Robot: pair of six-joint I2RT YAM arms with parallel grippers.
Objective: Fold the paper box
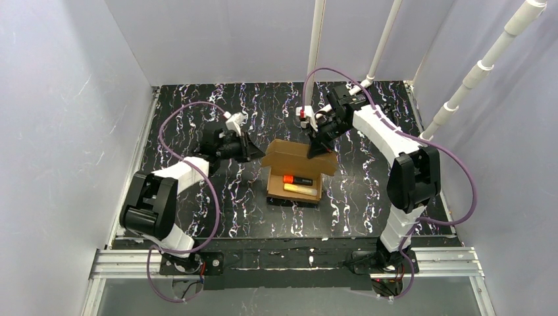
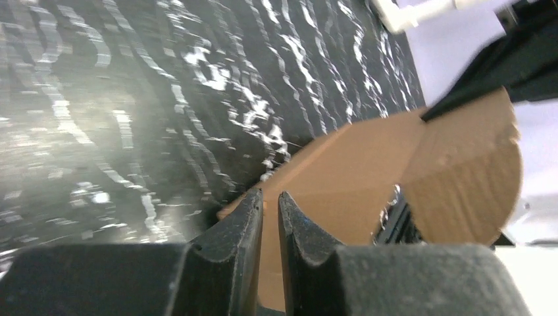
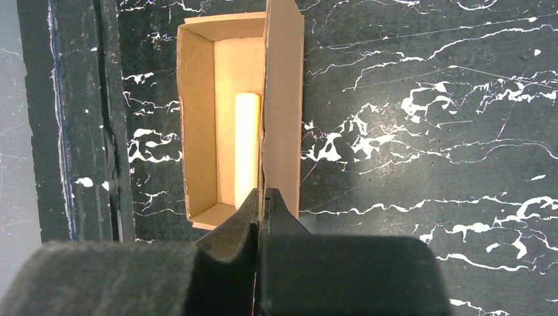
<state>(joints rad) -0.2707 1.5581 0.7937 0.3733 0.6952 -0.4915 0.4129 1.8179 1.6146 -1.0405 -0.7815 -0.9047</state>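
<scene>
The brown paper box [image 1: 294, 192] sits open at mid-table, with an orange marker [image 1: 296, 178] and a yellow marker [image 1: 299, 189] inside. Its lid [image 1: 289, 157] stands raised at the back. My right gripper [image 1: 321, 143] is shut on the lid's right end; in the right wrist view the lid [image 3: 283, 99] runs edge-on into the gripper [image 3: 262, 197], above the tray [image 3: 197, 118] and the yellow marker [image 3: 247, 145]. My left gripper [image 1: 253, 149] is at the lid's left edge. In the left wrist view its fingers [image 2: 270, 201] stand a thin slit apart over the cardboard [image 2: 342, 171]; no grip shows.
The table [image 1: 197, 118] is black with white veins, walled on the left, back and right. White pipes [image 1: 388, 33] rise at the back right. A metal rail [image 1: 283, 260] with both arm bases runs along the near edge.
</scene>
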